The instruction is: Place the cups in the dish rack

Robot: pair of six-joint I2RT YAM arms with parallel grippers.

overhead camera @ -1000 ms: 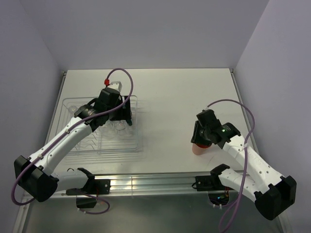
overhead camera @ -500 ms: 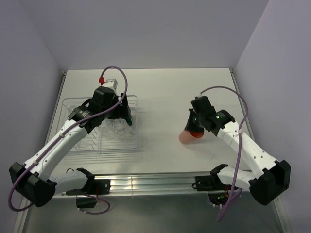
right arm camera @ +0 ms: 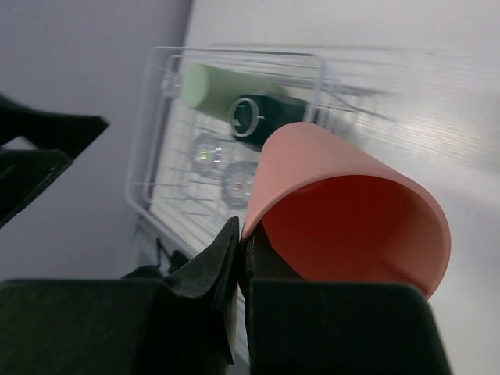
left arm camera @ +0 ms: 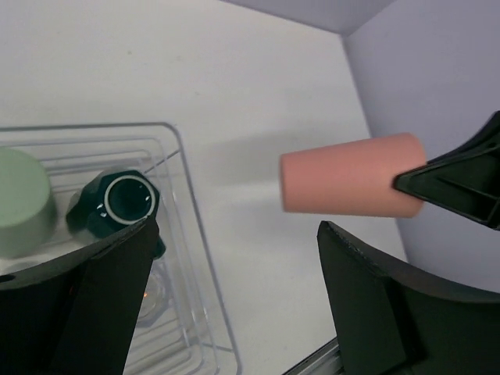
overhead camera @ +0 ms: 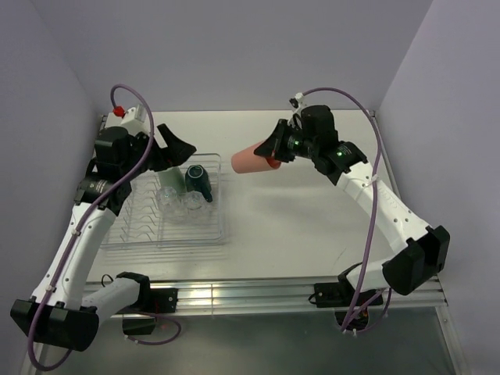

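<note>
The right gripper (overhead camera: 273,154) is clamping tight on the rim of the pink cup (overhead camera: 250,162), one finger inside the mouth and one outside. It is holding the cup sideways in the air over the table (overhead camera: 312,211), just off the rack's (overhead camera: 156,244) far right corner, closed end pointing toward the rack. The left gripper (overhead camera: 175,150) is hanging above the rack's far end with its jaws spread wide and nothing between them. Down in the rack, the teal mug (overhead camera: 196,181) is sitting near the far right corner, the green tumbler (overhead camera: 166,191) is just beside it on the left, and clear glasses (overhead camera: 187,207) are standing nearer the front.
</note>
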